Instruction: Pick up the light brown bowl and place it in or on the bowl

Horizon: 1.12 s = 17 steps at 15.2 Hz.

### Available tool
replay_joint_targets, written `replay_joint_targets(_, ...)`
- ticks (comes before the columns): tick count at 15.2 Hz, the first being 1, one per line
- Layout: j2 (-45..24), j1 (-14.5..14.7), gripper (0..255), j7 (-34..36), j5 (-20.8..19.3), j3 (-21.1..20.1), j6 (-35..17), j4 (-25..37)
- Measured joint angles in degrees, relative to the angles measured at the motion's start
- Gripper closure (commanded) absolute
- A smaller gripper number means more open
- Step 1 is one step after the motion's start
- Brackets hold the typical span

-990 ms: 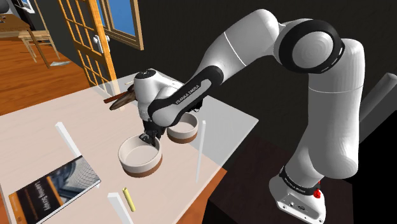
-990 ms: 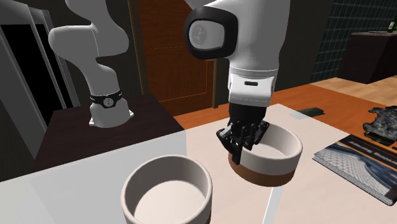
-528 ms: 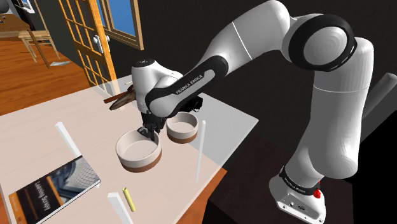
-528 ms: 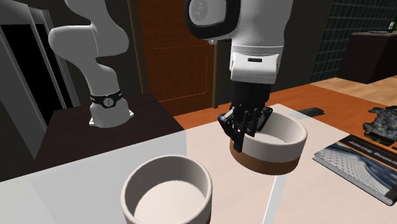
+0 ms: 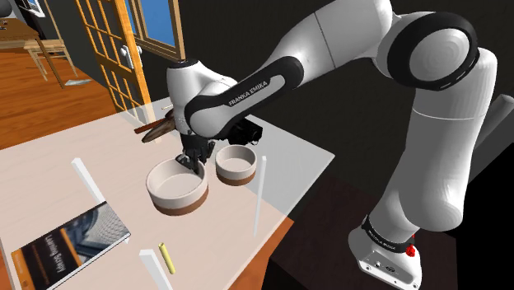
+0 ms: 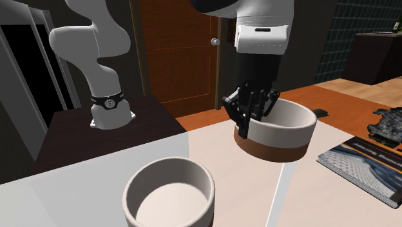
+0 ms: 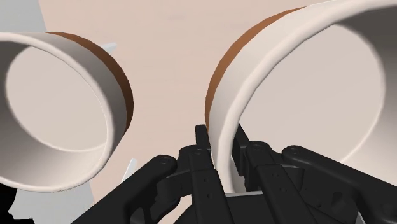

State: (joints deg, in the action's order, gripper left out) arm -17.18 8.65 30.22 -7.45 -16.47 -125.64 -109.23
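Observation:
My black gripper (image 5: pixel 191 162) (image 6: pixel 248 121) (image 7: pixel 219 145) is shut on the far right rim of a white bowl with a brown lower band (image 5: pixel 175 189) (image 6: pixel 278 133) (image 7: pixel 305 83). One finger is inside the wall and one outside. The bowl hangs a little above the pale table (image 5: pixel 49 177), slightly tilted. A second, similar white bowl with a brown band (image 5: pixel 235 163) (image 6: pixel 169 193) (image 7: pixel 54 108) stands on the table right beside it, toward the stand. The two bowls are apart.
A book (image 5: pixel 70 247) (image 6: pixel 367 164) lies near the table's front corner, with a small yellow stick (image 5: pixel 167 257) beside it. Thin white posts (image 5: pixel 260 194) stand on the table. A brown object (image 5: pixel 155 130) lies at the far edge, before a glazed door (image 5: pixel 115 49).
The gripper has risen with the bowl clasped by its rim, lifting it off the table. The second bowl has not moved.

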Motion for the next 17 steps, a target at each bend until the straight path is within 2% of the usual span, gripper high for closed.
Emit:
replay_joint_targets(10, 3.20, -0.34, 255, -1.09, 1.41, -0.45, 6.49, 3.47)
replay_joint_targets(17, 9.20, -5.63, 255, -9.70, 3.77, 2.20, 5.58, -2.90)
